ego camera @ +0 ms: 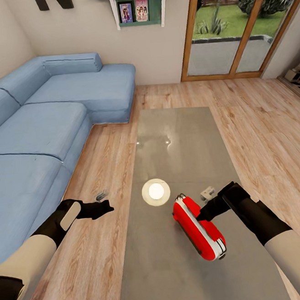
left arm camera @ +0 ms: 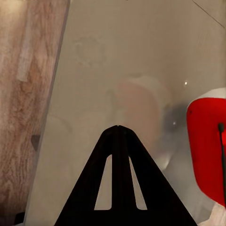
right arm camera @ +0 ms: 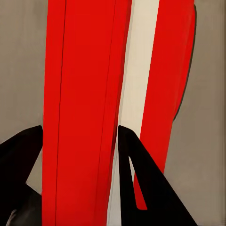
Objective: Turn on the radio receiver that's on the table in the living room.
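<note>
We see the radio (ego camera: 199, 227) held up above the close end of the surface (ego camera: 176, 133), toward its right half, its white-striped narrow edge up and long axis running diagonally. Our right arm comes in from the lower right, forearm angled up-left, and the right gripper (ego camera: 200, 217) sits at the radio's right flank; in the right wrist view the jaws are spread with the red body (right arm camera: 84, 113) between the two fingers (right arm camera: 141, 188), holding it. Our left arm reaches from the lower left over the floor (ego camera: 102, 173) beside the surface, wrist roughly level, left gripper (ego camera: 103, 207) pointing right toward the surface; in the left wrist view its jaws are pressed together to a point (left arm camera: 117, 129), holding nothing. A round lamp reflection (ego camera: 156, 191) glows just left of the radio. The sofa (ego camera: 38, 133) is left of the surface.
</note>
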